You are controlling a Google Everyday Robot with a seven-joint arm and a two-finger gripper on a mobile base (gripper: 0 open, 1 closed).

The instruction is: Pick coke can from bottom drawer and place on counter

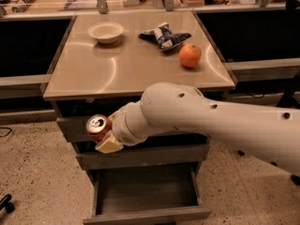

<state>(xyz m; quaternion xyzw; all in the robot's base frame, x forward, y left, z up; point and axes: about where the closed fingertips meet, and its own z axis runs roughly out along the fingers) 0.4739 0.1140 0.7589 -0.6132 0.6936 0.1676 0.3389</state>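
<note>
Coke can [97,126] in mid-air, in front of the upper drawer fronts [140,156], just below the left part of the table's front edge; silver top tilted toward the camera; gripper [103,136] clamped around the can, one cream finger [109,146] showing beneath it; white arm [211,118] reaches in from the right; bottom drawer [145,191] pulled open below. On the table [117,69]: white bowl [106,32], crumpled snack bag [164,35], orange [190,55].
</note>
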